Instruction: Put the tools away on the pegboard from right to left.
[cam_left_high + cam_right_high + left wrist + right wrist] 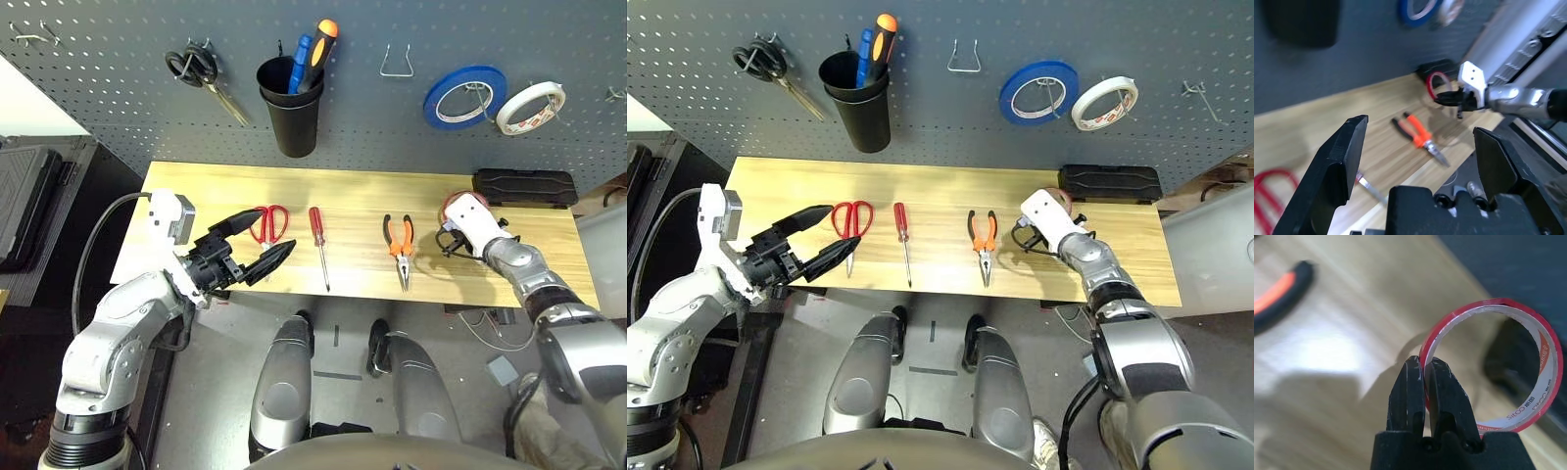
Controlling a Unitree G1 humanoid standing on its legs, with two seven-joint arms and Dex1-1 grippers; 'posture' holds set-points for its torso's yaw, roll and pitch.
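Observation:
My right gripper (1424, 363) is shut on the rim of the thin red tape ring (1542, 362), which stands upright at the table's right end, in front of a black case (524, 186). The ring also shows in the left wrist view as a red ring (1434, 82). On the wooden table (196, 191) lie the orange-and-black pliers (399, 245), the red-handled screwdriver (318, 245) and the red-handled scissors (269, 223). My left gripper (274, 231) hangs open and empty just in front of the scissors. Behind the table rises the pegboard (392, 137).
On the pegboard hang black-handled scissors (196, 69), a black cup (292, 117) holding screwdrivers, an empty wire hook (395, 61), a blue tape roll (464, 95) and a white tape roll (530, 106). A dark case (29, 191) sits left of the table.

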